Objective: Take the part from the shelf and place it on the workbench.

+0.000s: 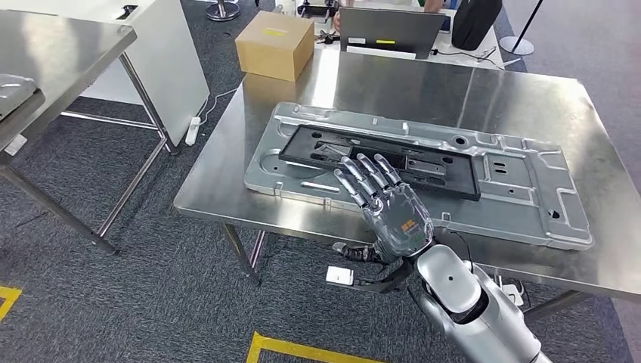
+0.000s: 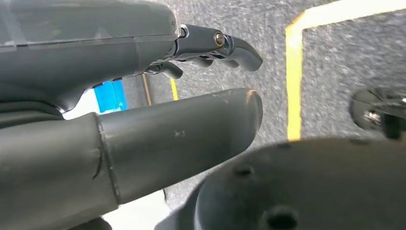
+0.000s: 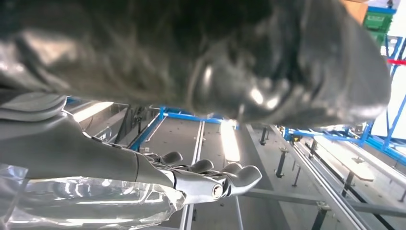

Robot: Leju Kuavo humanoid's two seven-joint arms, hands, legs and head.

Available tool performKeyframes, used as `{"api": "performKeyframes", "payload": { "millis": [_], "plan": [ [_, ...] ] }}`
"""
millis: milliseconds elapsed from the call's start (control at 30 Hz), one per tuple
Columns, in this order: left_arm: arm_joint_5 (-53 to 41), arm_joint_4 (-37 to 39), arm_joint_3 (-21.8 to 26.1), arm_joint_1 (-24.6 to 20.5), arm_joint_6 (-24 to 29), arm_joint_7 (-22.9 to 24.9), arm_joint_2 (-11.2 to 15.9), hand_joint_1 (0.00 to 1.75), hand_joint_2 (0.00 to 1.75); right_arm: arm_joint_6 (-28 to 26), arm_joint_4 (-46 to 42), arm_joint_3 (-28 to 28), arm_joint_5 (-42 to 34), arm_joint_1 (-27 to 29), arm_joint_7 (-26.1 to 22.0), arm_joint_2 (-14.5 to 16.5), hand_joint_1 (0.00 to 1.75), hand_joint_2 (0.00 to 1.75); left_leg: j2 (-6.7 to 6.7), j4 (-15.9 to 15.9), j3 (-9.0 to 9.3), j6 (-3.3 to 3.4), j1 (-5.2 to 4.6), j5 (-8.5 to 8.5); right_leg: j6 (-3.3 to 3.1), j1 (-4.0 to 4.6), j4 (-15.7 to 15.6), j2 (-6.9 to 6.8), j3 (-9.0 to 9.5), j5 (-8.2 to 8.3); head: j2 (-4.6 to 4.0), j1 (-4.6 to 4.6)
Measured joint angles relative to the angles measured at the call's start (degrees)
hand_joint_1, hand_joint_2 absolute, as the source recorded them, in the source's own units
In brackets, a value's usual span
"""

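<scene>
**Part flat on workbench, right hand spread above it**

Pressed sheet-metal part (image 1: pixel 423 170): long, silvery, stamped ribs, punched holes, rounded corners; black rectangular frame insert along its middle. Lies flat on brushed steel workbench (image 1: pixel 521 98), slanted across the top, near edge of part close to the table's front edge. Bare steel left beyond the part and to the right corner.

Right hand (image 1: pixel 382 200) over the part's front-centre: fingers straight and fanned apart, nothing in them, palm down. Touching the part or just above it: cannot tell. Smooth silver forearm coming up from bottom right.

Left hand (image 2: pixel 158 96) seen from its wrist: matte grey thumb and dark fingers extended, apart, empty, over grey carpet with yellow floor tape (image 2: pixel 294 76).

Cardboard box (image 1: pixel 274 44) on far left corner of workbench. Second steel table (image 1: pixel 57 53) at left, wide carpet aisle between.
</scene>
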Motion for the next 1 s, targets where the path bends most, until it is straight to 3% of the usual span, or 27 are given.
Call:
{"api": "performKeyframes", "payload": {
  "millis": [100, 133, 167, 200, 267, 333, 367, 433, 500, 600, 633, 667, 733, 767, 800, 867, 900, 967, 1000],
  "plan": [
    [0.0, 0.0, 0.0, 0.0, 0.1, 0.0, 0.0, 0.00, 0.00, 0.0, 0.0, 0.0, -0.2, 0.1, 0.0, -0.4, 0.00, 0.00, 0.28, -0.1, -2.16, 0.76, 0.01, 1.95, 0.50, -0.07, 9.3, 0.02, -2.63, -7.97, 0.00, 0.14],
    [0.0, 0.0, 0.0, 0.0, 0.1, 0.0, 0.0, 0.00, 0.00, 0.0, 0.0, 0.0, -0.2, 0.2, 0.0, -0.5, 0.00, 0.00, 0.29, 0.0, -3.05, 0.75, -0.05, 2.53, 0.64, -0.07, 12.2, 0.02, -2.94, -9.13, 0.00, 0.15],
    [0.0, 0.0, 0.0, 0.0, 0.1, 0.0, 0.0, 0.00, 0.00, 0.1, 0.0, 0.0, -0.3, 0.3, 0.0, -0.5, 0.00, 0.00, 0.30, 0.2, -3.98, 0.71, -0.11, 3.09, 0.71, -0.07, 13.6, 0.01, -2.47, -8.97, 0.00, 0.14],
    [0.0, 0.0, 0.0, 0.0, 0.1, 0.0, 0.0, 0.00, 0.00, 0.1, 0.0, 0.0, -0.4, 0.3, 0.0, -0.6, 0.00, 0.00, 0.29, 0.4, -4.89, 0.62, -0.13, 3.58, 0.72, -0.06, 13.0, 0.01, -1.03, -7.76, 0.00, 0.14],
    [0.0, 0.0, 0.0, 0.0, 0.2, 0.0, 0.0, 0.00, 0.00, 0.1, 0.0, 0.0, -0.6, 0.3, 0.0, -0.7, 0.00, 0.00, 0.28, 1.2, -6.50, 0.32, -0.17, 4.36, 0.44, 0.00, 6.6, -0.05, 4.38, -5.46, 0.00, 0.13],
    [0.0, 0.0, 0.0, -0.1, 0.4, 0.0, 0.0, 0.00, 0.00, 0.1, -0.3, 0.0, -0.8, 0.4, 0.1, -0.8, 0.00, 0.00, 0.23, 1.8, -7.44, -0.23, -0.29, 5.03, -0.14, 0.30, -0.4, -0.08, 8.99, -5.69, 0.00, 0.08],
    [0.0, 0.0, 0.0, -0.1, 0.5, 0.0, 0.0, 0.00, 0.00, 0.1, -0.4, -0.1, -0.9, 0.5, 0.1, -0.9, 0.00, 0.00, 0.22, 1.9, -7.63, -0.57, -0.31, 5.43, -0.47, 0.49, -2.2, -0.09, 9.91, -6.18, 0.00, 0.08],
    [0.0, 0.0, 0.0, 0.0, 0.6, 0.0, 0.0, 0.00, 0.00, 0.2, -0.4, -0.1, -1.0, 0.8, 0.2, -1.0, 0.00, 0.00, 0.20, 1.8, -7.74, -1.24, -0.28, 6.18, -1.16, 0.53, -2.7, -0.12, 9.58, -5.59, 0.00, 0.15],
    [0.0, 0.0, 0.0, 0.1, 0.7, 0.1, 0.1, 0.00, 0.00, 0.3, -0.3, -0.2, -1.2, 1.2, 0.4, -1.1, 0.00, 0.00, 0.08, 3.1, -8.48, -1.93, -0.16, 4.25, -2.03, 0.22, -2.9, -0.32, 8.71, -4.39, 0.00, 0.15],
    [0.0, 0.0, 0.0, 0.1, 0.8, 0.2, 0.1, 0.00, 0.00, 0.3, 0.0, -0.9, -1.9, 2.9, 0.7, -1.2, 0.00, 0.00, -0.04, 11.5, -10.71, -2.83, 0.18, -4.22, -2.70, 0.08, -3.0, -0.51, 6.39, -2.33, 0.00, -0.04],
    [0.0, 0.0, 0.0, 0.1, 0.8, 0.2, 0.1, 0.00, 0.00, 0.2, 0.2, -1.3, -2.2, 3.9, 0.8, -1.3, 0.00, 0.00, -0.03, 14.8, -11.11, -3.04, 0.28, -5.89, -2.61, 0.09, -3.0, -0.54, 5.50, -1.64, 0.00, -0.05],
    [0.0, 0.0, 0.0, 0.1, 0.9, 0.2, 0.1, 0.00, 0.00, 0.0, 0.4, -1.8, -2.4, 5.2, 0.8, -1.3, 0.00, 0.00, -0.02, 16.9, -10.84, -3.18, 0.37, -5.96, -2.49, 0.09, -2.9, -0.63, 4.59, -0.98, 0.00, -0.05],
    [0.0, 0.0, 0.0, 0.1, 0.9, 0.2, 0.1, 0.00, 0.00, -0.6, 1.0, -3.2, -2.9, 8.6, 1.2, -1.4, 0.00, 0.00, -0.04, 16.4, -7.93, -3.26, 0.53, -3.12, -2.10, 0.04, -2.5, -0.80, 2.81, 0.20, 0.00, -0.07],
    [0.0, 0.0, 0.0, 0.1, 0.9, 0.2, 0.1, 0.00, 0.00, -1.1, 1.4, -4.3, -3.1, 10.5, 1.6, -1.5, 0.00, 0.00, -0.10, 13.4, -5.15, -3.19, 0.61, -1.73, -1.84, -0.01, -2.2, -0.86, 1.99, 0.71, 0.00, -0.06],
    [0.0, 0.0, 0.0, 0.0, 0.9, 0.2, 0.0, 0.00, 0.00, -1.6, 1.8, -5.4, -3.4, 12.5, 1.9, -1.5, 0.00, 0.00, -0.31, 9.2, -1.90, -3.10, 0.60, -1.71, -1.51, 0.02, -2.0, -0.88, 1.28, 1.15, 0.00, -0.08],
    [0.0, 0.0, 0.0, 0.0, 0.8, -0.4, -0.1, 0.00, 0.00, -3.4, 3.5, -8.3, -4.2, 16.7, 2.2, -1.4, 0.00, 0.00, -0.85, 2.5, 2.56, -2.48, 0.39, -3.05, -0.79, 0.11, -1.7, -0.94, 0.64, 2.12, 0.00, -0.01],
    [0.0, 0.0, 0.0, 0.1, 0.8, -1.0, -0.2, 0.00, 0.00, -4.6, 4.8, -9.9, -4.8, 18.8, 2.0, -1.3, 0.00, 0.00, -1.07, 0.9, 3.28, -2.05, 0.21, -3.66, -0.41, 0.18, -1.9, -0.98, 0.63, 2.65, 0.00, 0.00],
    [0.0, 0.0, -0.1, 0.0, 1.0, -2.2, -0.3, 0.00, 0.00, -6.8, 8.6, -13.4, -7.3, 22.4, 0.9, -0.9, 0.00, 0.00, -1.00, 0.4, 2.65, -0.89, 0.10, -2.92, 0.34, 0.01, -2.2, -0.96, 0.70, 3.30, 0.00, -0.01],
    [0.0, 0.1, -0.1, 0.0, 1.3, -2.5, -0.3, 0.00, 0.00, -7.5, 10.8, -15.2, -8.7, 23.9, -0.1, -0.6, 0.00, 0.00, -0.88, 0.3, 2.14, -0.20, 0.07, -2.29, 0.65, -0.14, -1.6, -0.84, 0.38, 2.14, 0.00, -0.01]
  ]
}}
